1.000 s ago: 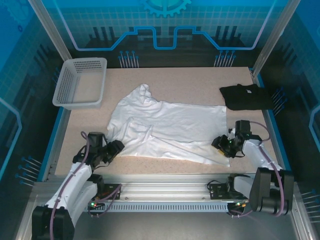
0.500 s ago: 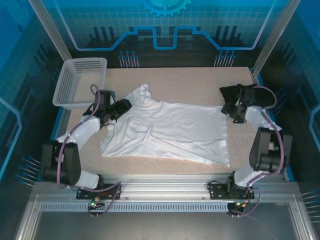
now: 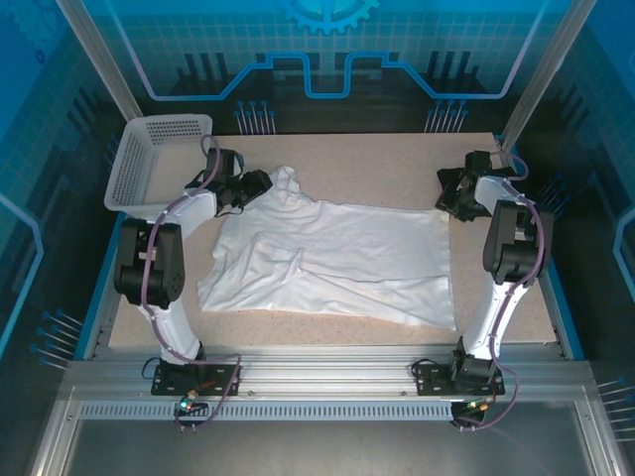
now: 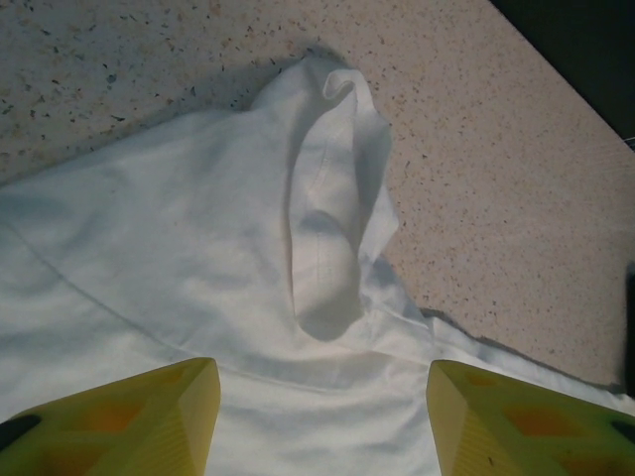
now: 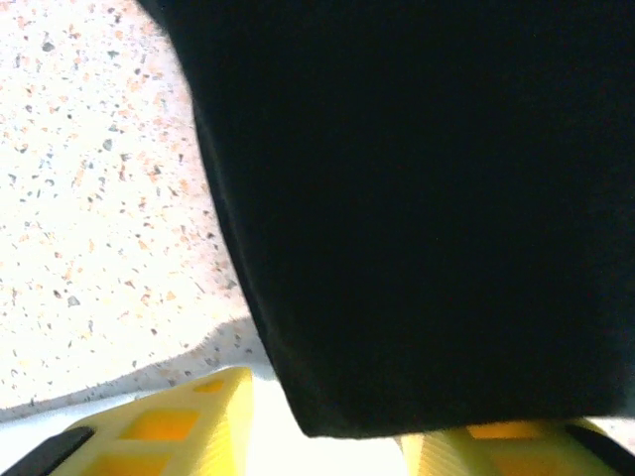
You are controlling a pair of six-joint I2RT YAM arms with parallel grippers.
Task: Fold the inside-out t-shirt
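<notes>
Showing inside-out t-shirt (image 3: 332,263), soft white cloth, spread wrinkled across middle of speckled beige table (image 3: 397,159), one rumpled tube-like fold (image 4: 322,248) bunched at far-left corner. Picks out thin stitched seam (image 4: 99,302) curving across cloth below fold. Finds left gripper (image 3: 261,186) over that corner, yellow wedge fingers (image 4: 129,426) spread wide, pinching nothing. Puts right gripper (image 3: 451,196) at far right, yellow fingers (image 5: 169,426) apart either side of matte black garment (image 5: 417,198) edge; cannot tell whether pinched. Notes white mesh plastic basket (image 3: 149,174) at far left edge.
</notes>
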